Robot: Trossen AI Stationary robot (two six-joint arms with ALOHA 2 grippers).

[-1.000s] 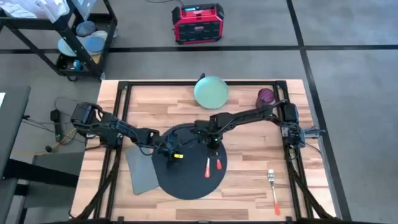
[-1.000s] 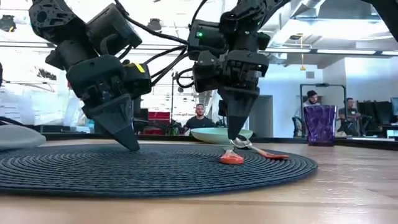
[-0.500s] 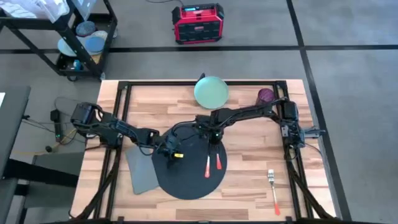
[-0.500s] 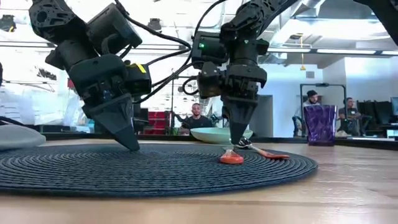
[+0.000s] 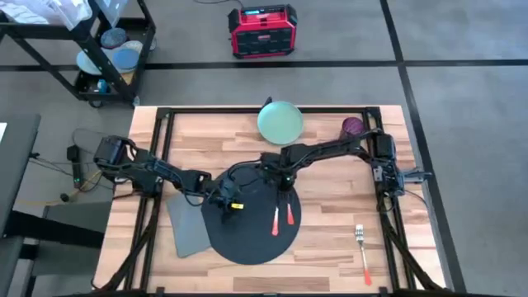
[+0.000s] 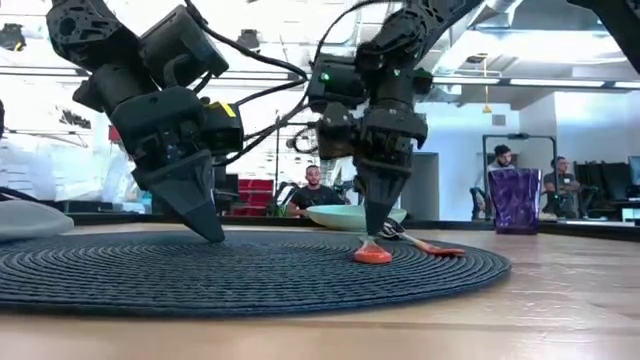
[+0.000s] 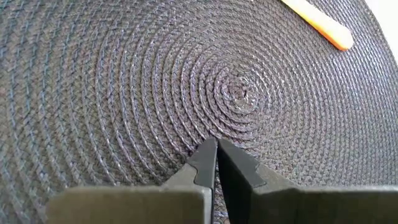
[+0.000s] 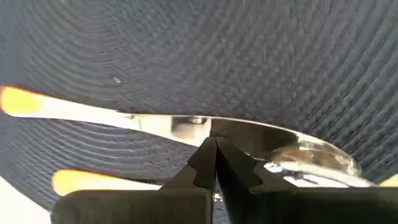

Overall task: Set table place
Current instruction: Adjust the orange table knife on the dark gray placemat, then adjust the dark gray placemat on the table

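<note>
- Since a second ago, the right gripper (image 6: 372,238) has drifted slightly toward the left gripper (image 6: 215,237); nothing else has shifted.
- On the tabletop (image 5: 330,247), the round dark placemat (image 5: 247,239) lies near the front edge, a grey napkin (image 5: 186,227) tucked under its left side.
- Left fingers (image 7: 202,163) are pressed together, holding nothing, tips on the mat's weave.
- Right fingers (image 8: 205,165) are likewise closed and empty, tips over two orange-handled utensils (image 5: 282,219) on the mat.
- Farther back stand a green plate (image 5: 280,121) and purple cup (image 5: 352,127).
</note>
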